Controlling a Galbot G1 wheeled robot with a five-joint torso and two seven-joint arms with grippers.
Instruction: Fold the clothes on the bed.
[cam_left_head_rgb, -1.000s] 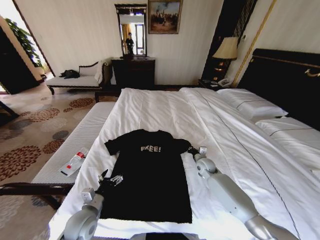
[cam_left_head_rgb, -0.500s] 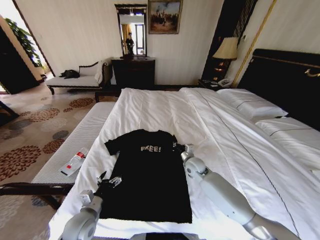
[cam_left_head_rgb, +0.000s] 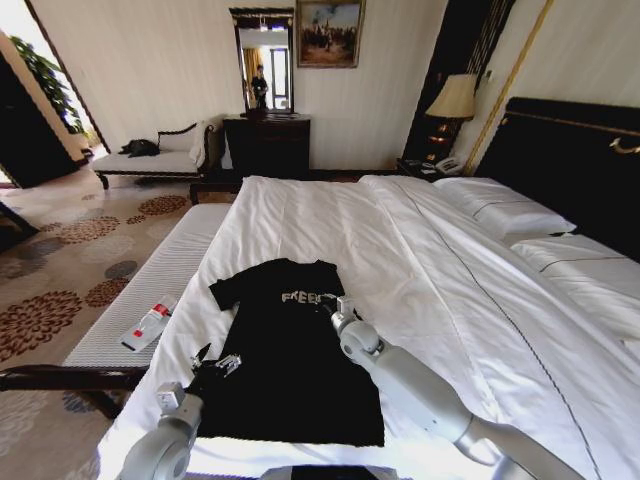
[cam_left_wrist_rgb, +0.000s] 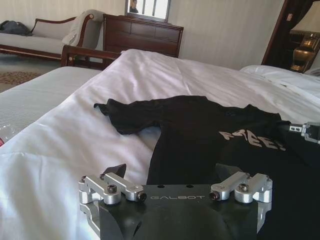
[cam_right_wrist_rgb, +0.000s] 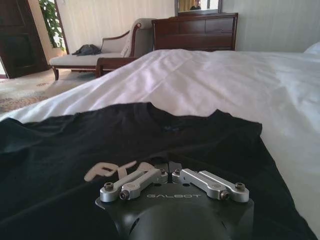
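A black T-shirt (cam_left_head_rgb: 290, 370) with pale lettering lies flat on the white bed (cam_left_head_rgb: 300, 215), collar away from me. My right gripper (cam_left_head_rgb: 335, 303) rests low on its chest beside the lettering, shut on shirt fabric, and the shirt's right sleeve is folded inward. From the right wrist, the right gripper (cam_right_wrist_rgb: 167, 171) has its linkages met above the T-shirt (cam_right_wrist_rgb: 75, 145), covering part of the print. My left gripper (cam_left_head_rgb: 215, 362) sits open at the shirt's lower left edge. In the left wrist view the left gripper (cam_left_wrist_rgb: 175, 184) faces the T-shirt (cam_left_wrist_rgb: 200, 130), and the right gripper (cam_left_wrist_rgb: 305, 131) shows farther off.
A light bench (cam_left_head_rgb: 150, 290) runs along the bed's left side with a white and red bottle (cam_left_head_rgb: 148, 326) on it. Pillows (cam_left_head_rgb: 505, 215) and the dark headboard (cam_left_head_rgb: 570, 160) are at the right. A dresser (cam_left_head_rgb: 265, 145) and a chaise (cam_left_head_rgb: 150, 160) stand by the far wall.
My right gripper has moved left from the shirt's right sleeve onto the chest, drawing the sleeve inward over the shirt. The left gripper has hardly moved.
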